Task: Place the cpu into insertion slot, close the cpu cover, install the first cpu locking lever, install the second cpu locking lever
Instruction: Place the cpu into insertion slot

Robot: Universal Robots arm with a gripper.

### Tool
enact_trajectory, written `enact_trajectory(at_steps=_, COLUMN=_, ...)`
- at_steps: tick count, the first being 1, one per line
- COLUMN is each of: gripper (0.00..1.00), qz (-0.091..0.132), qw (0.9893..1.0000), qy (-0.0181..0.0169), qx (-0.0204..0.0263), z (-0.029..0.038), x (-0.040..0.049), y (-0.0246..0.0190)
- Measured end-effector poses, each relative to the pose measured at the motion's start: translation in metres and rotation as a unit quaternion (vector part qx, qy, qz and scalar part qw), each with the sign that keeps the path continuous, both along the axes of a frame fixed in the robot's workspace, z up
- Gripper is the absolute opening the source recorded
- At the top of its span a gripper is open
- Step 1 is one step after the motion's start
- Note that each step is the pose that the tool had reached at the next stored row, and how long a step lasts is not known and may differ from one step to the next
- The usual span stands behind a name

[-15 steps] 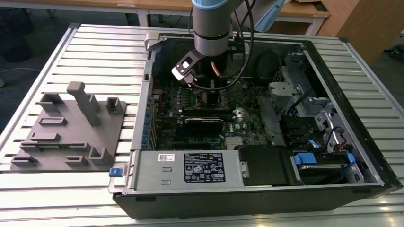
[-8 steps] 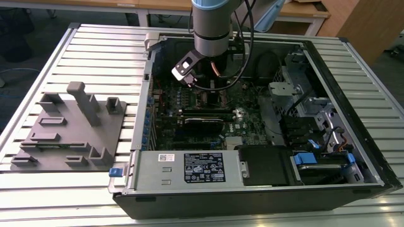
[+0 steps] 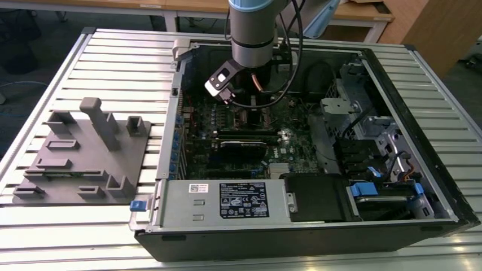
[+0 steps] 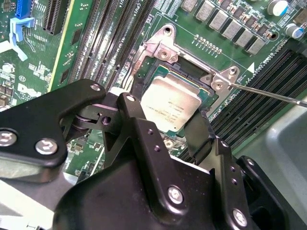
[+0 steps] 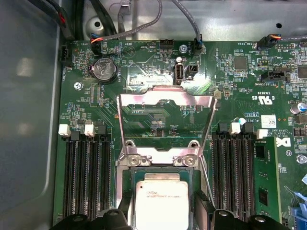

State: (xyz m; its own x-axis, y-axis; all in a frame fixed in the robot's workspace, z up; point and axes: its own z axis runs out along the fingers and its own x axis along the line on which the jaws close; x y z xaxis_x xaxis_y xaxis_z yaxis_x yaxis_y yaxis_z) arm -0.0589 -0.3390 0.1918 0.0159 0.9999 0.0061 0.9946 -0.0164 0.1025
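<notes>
The cpu [image 4: 170,103], a square chip with a silvery top, sits at the insertion slot [image 4: 191,71] on the green motherboard. In both wrist views my gripper [image 4: 165,115] straddles it, one black finger [image 4: 128,103] against each side. The first wrist view shows the cpu [image 5: 162,201] low in the insertion slot [image 5: 158,171], and the cpu cover [image 5: 165,97] swung open and standing away from the socket. A thin locking lever [image 4: 268,93] juts out beside the socket, unlatched. In the exterior view my arm [image 3: 256,45] reaches down into the open computer case.
Long black memory slots [image 5: 86,177] flank the socket on both sides. Cables [image 5: 144,24] run along the case wall beyond the board. A drive cage [image 3: 376,141] and a power supply [image 3: 226,200] fill the case. A grey fixture [image 3: 83,152] stands on the table at the exterior view's left.
</notes>
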Motion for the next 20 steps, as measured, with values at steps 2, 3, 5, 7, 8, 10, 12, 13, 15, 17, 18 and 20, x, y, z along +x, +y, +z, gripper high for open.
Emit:
enact_trajectory(at_steps=2, gripper=0.61, qz=0.0, qw=1.0, qy=0.0001, qx=-0.0001, z=0.0003, x=0.0, y=-0.0001)
enact_trajectory(at_steps=3, gripper=0.61, qz=0.0, qw=1.0, qy=0.0001, qx=-0.0001, z=0.0011, x=-0.0001, y=-0.0002)
enact_trajectory(at_steps=5, gripper=0.61, qz=0.0, qw=1.0, qy=0.0, qx=0.0, z=0.0029, x=0.0, y=0.0)
enact_trajectory(at_steps=7, gripper=0.61, qz=0.0, qw=1.0, qy=0.0, qx=0.0, z=0.0056, x=0.0, y=0.0)
enact_trajectory(at_steps=8, gripper=0.61, qz=0.0, qw=1.0, qy=0.0, qx=0.0, z=0.0074, x=0.0, y=0.0)
enact_trajectory(at_steps=10, gripper=0.61, qz=0.0, qw=1.0, qy=0.0, qx=0.0, z=0.01, x=0.0, y=0.0)
enact_trajectory(at_steps=12, gripper=0.61, qz=0.0, qw=1.0, qy=0.0, qx=-0.0001, z=0.0112, x=0.0, y=0.0)
enact_trajectory(at_steps=13, gripper=0.61, qz=0.0, qw=1.0, qy=0.0, qx=0.0, z=0.0113, x=0.0, y=0.0)
enact_trajectory(at_steps=15, gripper=0.61, qz=0.0, qw=1.0, qy=-0.0001, qx=0.0001, z=0.0113, x=0.0, y=0.0)
enact_trajectory(at_steps=17, gripper=0.61, qz=0.0, qw=1.0, qy=0.0, qx=0.0, z=0.0115, x=0.0, y=0.0)
enact_trajectory(at_steps=18, gripper=0.61, qz=0.0, qw=1.0, qy=0.0, qx=0.0, z=0.0115, x=0.0, y=0.0)
enact_trajectory(at_steps=20, gripper=0.61, qz=0.0, qw=1.0, qy=0.0, qx=0.0, z=0.0116, x=0.0, y=0.0)
